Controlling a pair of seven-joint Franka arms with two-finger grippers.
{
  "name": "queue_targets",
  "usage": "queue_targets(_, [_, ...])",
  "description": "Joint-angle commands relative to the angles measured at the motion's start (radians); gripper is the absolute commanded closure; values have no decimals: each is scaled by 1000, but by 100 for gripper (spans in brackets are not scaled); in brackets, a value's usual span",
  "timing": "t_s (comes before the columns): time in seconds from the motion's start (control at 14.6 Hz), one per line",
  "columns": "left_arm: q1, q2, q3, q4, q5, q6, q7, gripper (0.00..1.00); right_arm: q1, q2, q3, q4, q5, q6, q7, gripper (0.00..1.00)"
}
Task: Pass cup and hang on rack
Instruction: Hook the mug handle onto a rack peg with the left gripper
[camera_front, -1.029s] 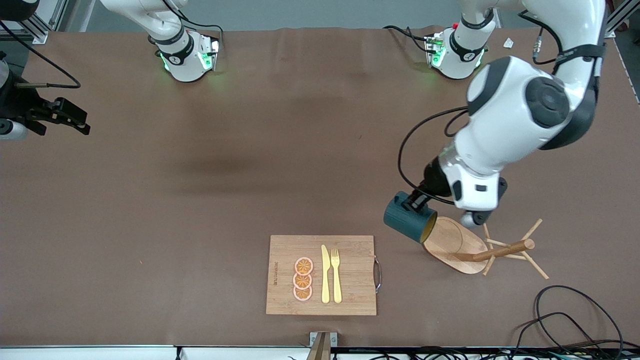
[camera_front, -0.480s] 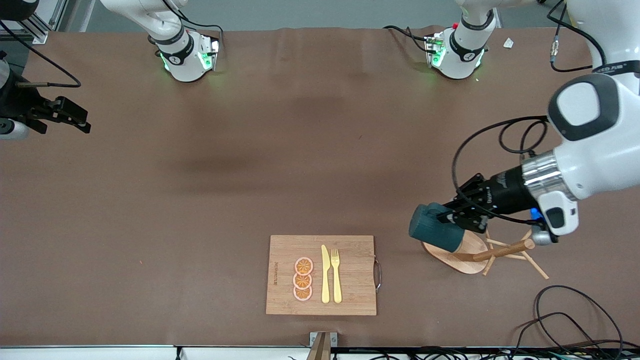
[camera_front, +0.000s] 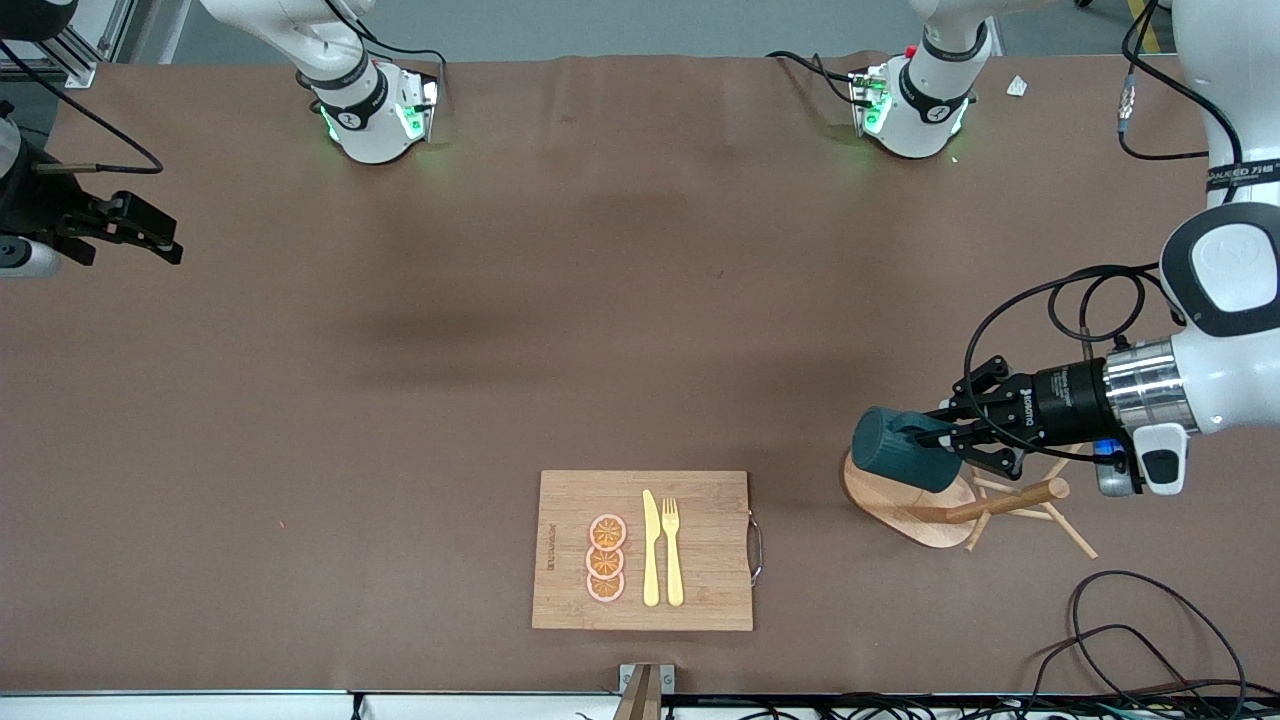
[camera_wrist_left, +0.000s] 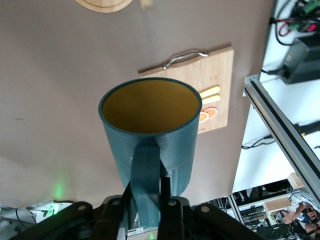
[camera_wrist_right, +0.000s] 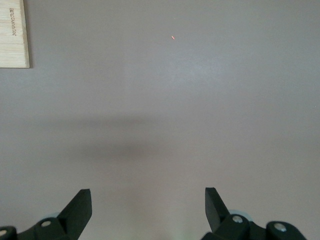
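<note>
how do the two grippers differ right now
The left gripper is shut on the cup, its fingers pinching the handle; the right gripper is open and holds nothing. The left one is over the rack; the right one waits at the right arm's end, over bare table. Both are black and two-fingered.

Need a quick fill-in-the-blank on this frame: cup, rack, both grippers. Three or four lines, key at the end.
1. The left gripper is shut on the cup's ____.
2. The cup hangs over the rack's oval ____.
3. The right gripper, waiting at the right arm's end of the table, holds ____.
4. On the cutting board lie a knife, a ____ and three orange slices.

Missing words: handle; base; nothing; fork
</note>
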Motion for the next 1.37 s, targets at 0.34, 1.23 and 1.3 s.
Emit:
queue_targets(0.34, [58, 31, -3, -8, -44, -2, -20, 100, -3, -6, 7, 42, -6, -16, -11, 0])
queue_targets(1.23, [129, 58, 0, -2, 31, 9, 46, 100, -15, 10, -1, 103, 10, -14, -1, 0])
queue_targets(1.3, [126, 58, 0, -2, 34, 9, 50, 100, -15, 10, -1, 104, 8, -16, -3, 0])
